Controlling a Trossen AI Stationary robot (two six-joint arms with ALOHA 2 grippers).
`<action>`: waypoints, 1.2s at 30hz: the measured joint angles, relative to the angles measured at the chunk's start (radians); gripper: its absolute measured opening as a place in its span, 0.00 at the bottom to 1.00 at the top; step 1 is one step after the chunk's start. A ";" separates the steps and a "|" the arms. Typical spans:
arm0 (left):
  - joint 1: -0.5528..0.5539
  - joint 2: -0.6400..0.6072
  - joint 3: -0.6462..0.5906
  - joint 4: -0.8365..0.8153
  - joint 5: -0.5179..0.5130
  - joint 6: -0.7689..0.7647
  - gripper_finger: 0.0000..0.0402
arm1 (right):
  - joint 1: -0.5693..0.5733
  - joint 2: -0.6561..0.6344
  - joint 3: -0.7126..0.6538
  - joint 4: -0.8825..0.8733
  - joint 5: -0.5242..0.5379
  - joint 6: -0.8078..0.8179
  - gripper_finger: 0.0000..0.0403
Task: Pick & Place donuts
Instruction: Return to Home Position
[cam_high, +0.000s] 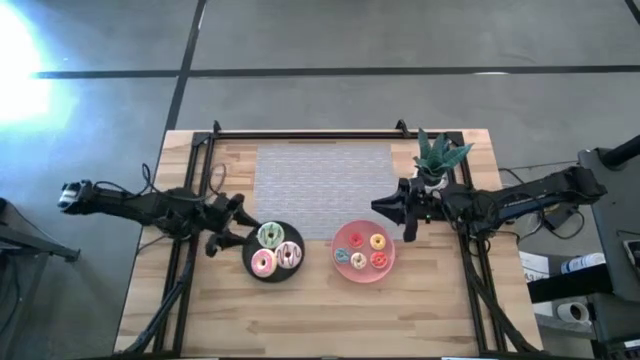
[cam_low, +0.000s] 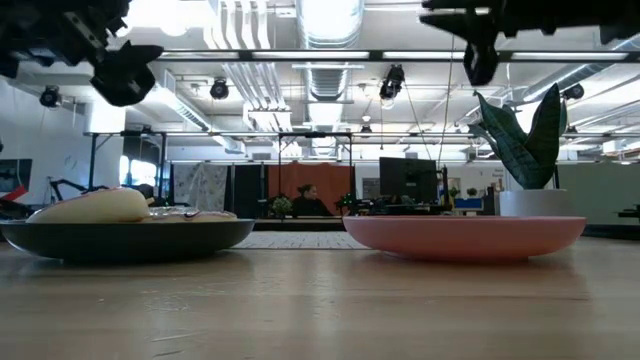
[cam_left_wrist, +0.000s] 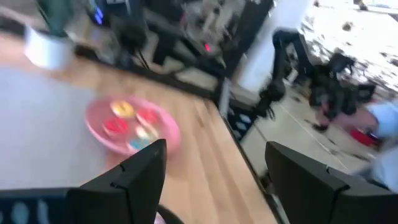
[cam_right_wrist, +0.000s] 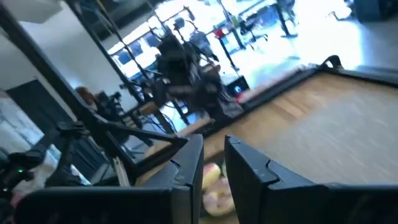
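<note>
Three larger donuts, green (cam_high: 270, 235), pink (cam_high: 263, 263) and white with dark drizzle (cam_high: 288, 255), lie on a black plate (cam_high: 250, 268). Several small donuts in red, yellow and orange (cam_high: 367, 250) lie on a pink plate (cam_high: 340, 232), also seen in the left wrist view (cam_left_wrist: 99, 134). My left gripper (cam_high: 226, 227) (cam_left_wrist: 214, 168) hovers open just left of the black plate. My right gripper (cam_high: 398, 214) (cam_right_wrist: 213, 155) hangs above the far right rim of the pink plate, its fingers a narrow gap apart. Both are raised off the table and hold nothing.
A potted plant in a white pot (cam_high: 437, 160) (cam_low: 530, 150) stands behind the right gripper near the far right corner. A grey mat (cam_high: 322, 185) covers the far middle of the table. Bare wood (cam_high: 320, 310) lies along the near edge. A person (cam_low: 308, 200) sits far back in the room.
</note>
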 joint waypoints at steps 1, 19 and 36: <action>0.020 -0.011 0.001 -0.002 0.000 0.015 0.62 | -0.003 -0.003 -0.018 -0.002 0.002 0.010 0.15; 0.127 -0.176 -0.242 0.058 0.051 -0.051 0.62 | -0.019 -0.001 -0.318 -0.011 0.001 0.121 0.15; 0.124 -0.186 -0.243 -0.074 -0.057 -0.071 0.62 | -0.019 -0.001 -0.420 -0.028 0.000 0.127 0.15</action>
